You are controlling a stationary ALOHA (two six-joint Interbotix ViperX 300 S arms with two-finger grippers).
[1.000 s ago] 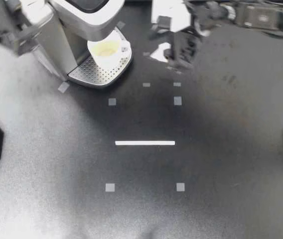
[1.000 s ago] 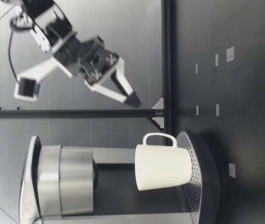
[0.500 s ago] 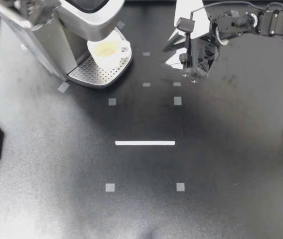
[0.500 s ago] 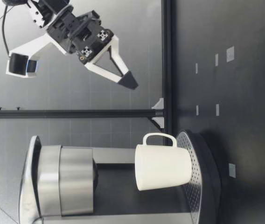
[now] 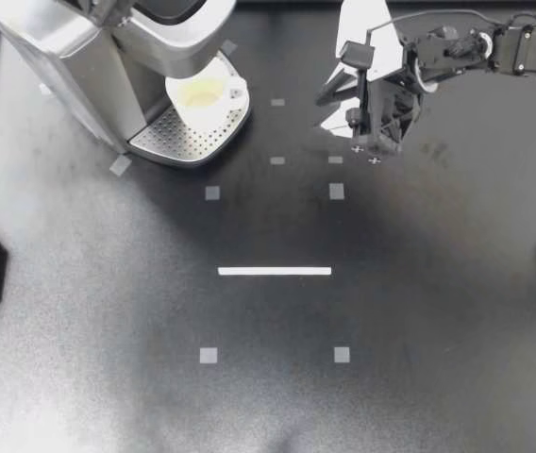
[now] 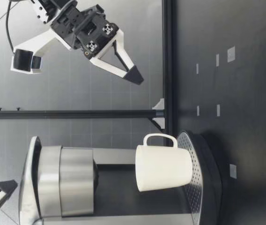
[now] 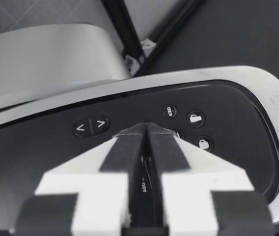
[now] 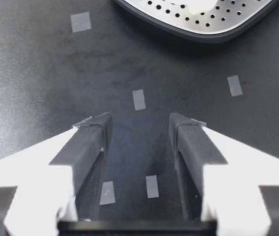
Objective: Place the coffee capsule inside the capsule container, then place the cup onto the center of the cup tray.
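A white cup (image 5: 202, 93) stands on the perforated cup tray (image 5: 175, 140) under the coffee machine's spout (image 5: 169, 28). My right gripper (image 5: 332, 106) hangs open in the air to the right of the tray, nothing between its fingers; in the right wrist view (image 8: 138, 132) only the table and the tray's edge (image 8: 198, 22) lie ahead. My left arm (image 5: 109, 9) barely shows over the machine. Its gripper (image 7: 147, 132) is shut and empty just above the button panel (image 7: 183, 118). In the low view the cup (image 6: 163, 168) sits upright on the tray (image 6: 203, 154). No capsule shows.
Small grey tape squares (image 5: 336, 192) and a white tape line (image 5: 275, 271) mark the black table. A black frame rail (image 6: 168, 56) runs along the table's far side. The machine's body (image 6: 62, 187) fills the corner near the left gripper's fingertips (image 6: 4, 188).
My right gripper has drifted a little away from the machine and narrowed slightly. My left arm swung over the machine's top, and its fingertips now show in the low view.
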